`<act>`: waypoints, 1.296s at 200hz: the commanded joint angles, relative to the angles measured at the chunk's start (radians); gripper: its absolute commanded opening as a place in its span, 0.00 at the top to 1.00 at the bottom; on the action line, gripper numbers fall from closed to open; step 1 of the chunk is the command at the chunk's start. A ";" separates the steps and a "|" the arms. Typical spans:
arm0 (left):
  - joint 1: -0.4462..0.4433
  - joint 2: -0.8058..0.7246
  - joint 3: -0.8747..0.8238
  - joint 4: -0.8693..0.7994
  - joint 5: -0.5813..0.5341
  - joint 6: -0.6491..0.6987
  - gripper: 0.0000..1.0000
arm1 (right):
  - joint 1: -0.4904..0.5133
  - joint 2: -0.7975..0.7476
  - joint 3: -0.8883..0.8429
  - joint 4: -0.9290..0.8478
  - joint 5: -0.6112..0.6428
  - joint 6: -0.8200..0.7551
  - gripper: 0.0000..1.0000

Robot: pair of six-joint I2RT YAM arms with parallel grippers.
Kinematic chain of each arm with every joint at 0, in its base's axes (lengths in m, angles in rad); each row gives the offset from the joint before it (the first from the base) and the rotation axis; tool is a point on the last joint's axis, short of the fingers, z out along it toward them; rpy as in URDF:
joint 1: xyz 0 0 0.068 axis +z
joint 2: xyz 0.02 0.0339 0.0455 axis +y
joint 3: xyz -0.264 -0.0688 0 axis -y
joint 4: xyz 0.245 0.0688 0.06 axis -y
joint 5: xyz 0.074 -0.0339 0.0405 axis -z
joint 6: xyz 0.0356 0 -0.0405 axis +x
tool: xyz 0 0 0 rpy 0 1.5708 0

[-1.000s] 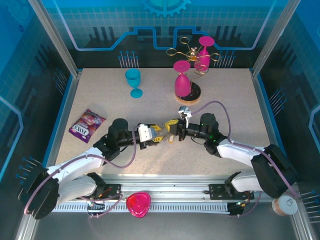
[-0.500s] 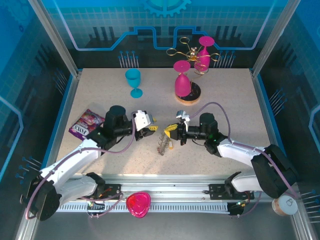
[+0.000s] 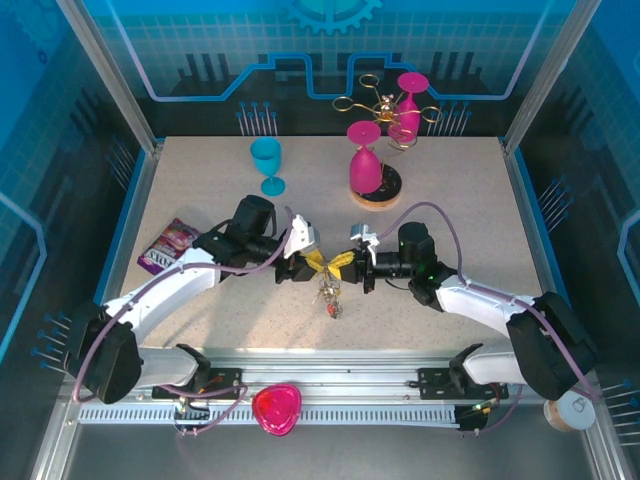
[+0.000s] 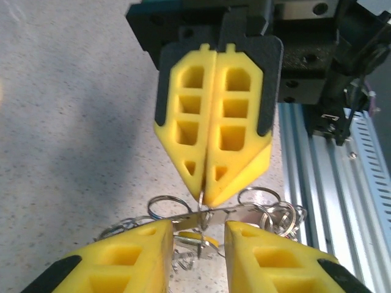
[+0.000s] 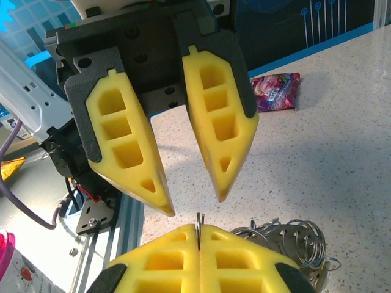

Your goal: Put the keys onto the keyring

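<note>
I am looking at a robot test cell in a lab. The speckled table (image 3: 450, 200) is boxed in. Metal posts (image 3: 107, 75) rise from its far corners, and blue panels (image 3: 230, 40) printed with a gear (image 3: 330, 12) and circuit lines stand behind and beside it. Along the table's near edge runs a slotted metal rail (image 3: 350, 385) carrying the cabled left arm (image 3: 170, 290) and right arm (image 3: 480, 300). On the table sit plastic goblets (image 3: 267, 162) and a snack packet (image 3: 168, 248).

Bright, even overhead light, with a blue cast off the translucent enclosure walls (image 3: 60, 200). Soft shadows on the speckled beige tabletop (image 3: 200, 190) — wrist views blur at the near edge.
</note>
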 commanded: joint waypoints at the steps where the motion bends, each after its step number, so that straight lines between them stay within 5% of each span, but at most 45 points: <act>1: 0.005 0.022 0.043 -0.070 0.067 0.042 0.76 | -0.015 -0.017 0.041 0.014 -0.036 -0.018 1.00; 85: 0.006 0.045 0.051 -0.046 0.056 0.038 0.79 | -0.008 -0.004 0.046 0.021 -0.052 -0.014 1.00; 161: 0.005 0.019 0.039 -0.064 0.069 0.068 0.68 | 0.001 -0.007 0.064 -0.052 -0.059 -0.054 1.00; 259: 0.005 0.033 0.039 -0.067 0.058 0.063 0.80 | 0.018 -0.004 0.081 -0.083 -0.065 -0.072 1.00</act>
